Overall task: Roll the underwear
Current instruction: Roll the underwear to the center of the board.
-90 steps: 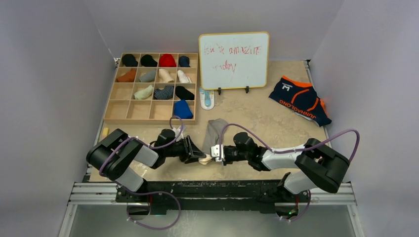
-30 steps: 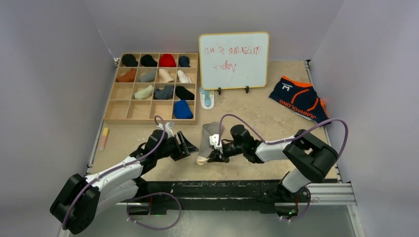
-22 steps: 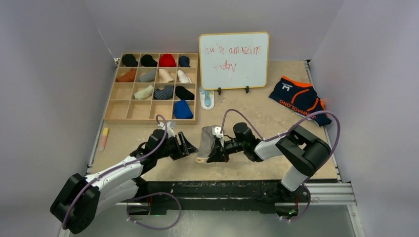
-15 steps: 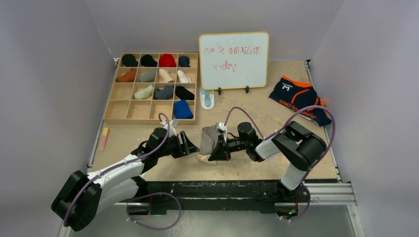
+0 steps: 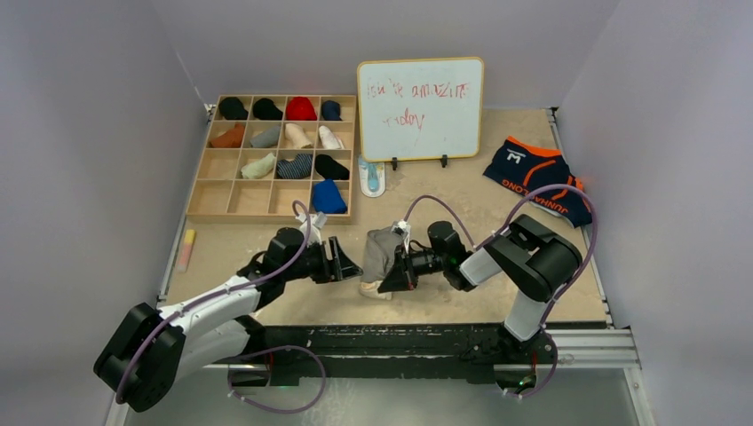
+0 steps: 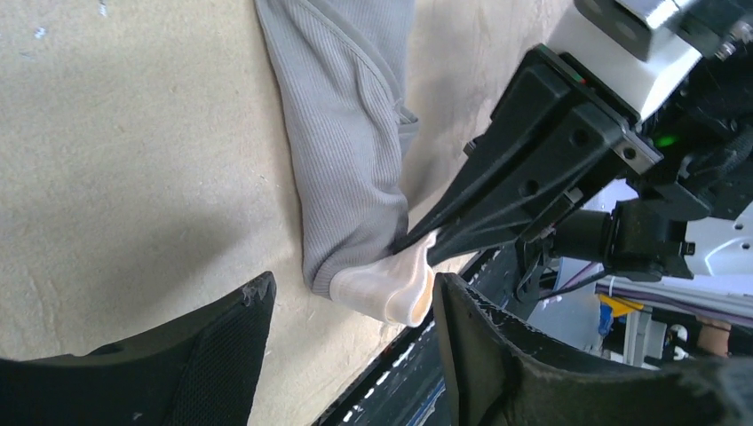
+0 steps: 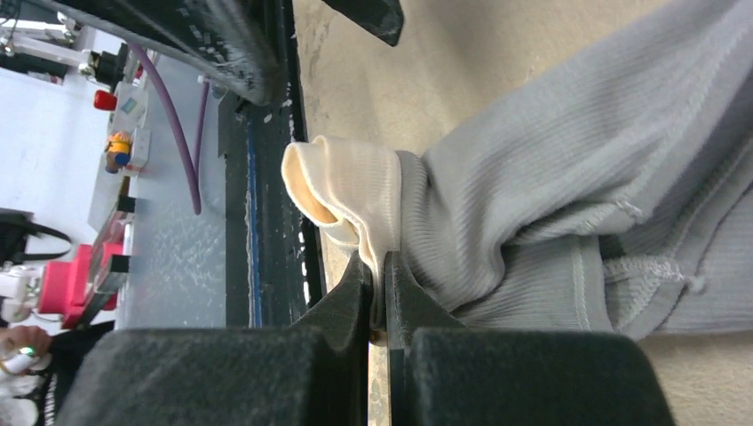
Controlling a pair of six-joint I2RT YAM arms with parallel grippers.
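Note:
The grey underwear (image 5: pixel 380 249) lies bunched near the table's front edge, its cream waistband (image 5: pixel 371 290) at the near end. My right gripper (image 5: pixel 393 273) is shut on that waistband (image 7: pixel 351 191), with the grey ribbed cloth (image 7: pixel 568 177) heaped to its right. My left gripper (image 5: pixel 349 264) stands open just left of the garment. In the left wrist view its fingers (image 6: pixel 222 346) flank the waistband tip (image 6: pixel 386 286) without touching it, and the grey cloth (image 6: pixel 351 151) runs away from them. The navy underwear (image 5: pixel 538 180) with orange trim lies flat at the far right.
A wooden compartment tray (image 5: pixel 202 197) holding rolled items sits at the back left. A whiteboard (image 5: pixel 420 108) stands at the back centre with a small blue and white object (image 5: pixel 372 177) before it. A pale marker (image 5: pixel 186 249) lies at the left edge. The metal rail (image 5: pixel 382 355) borders the front.
The right gripper has turned at the waistband end but barely moved from its place. The left gripper has risen a little and opened much wider.

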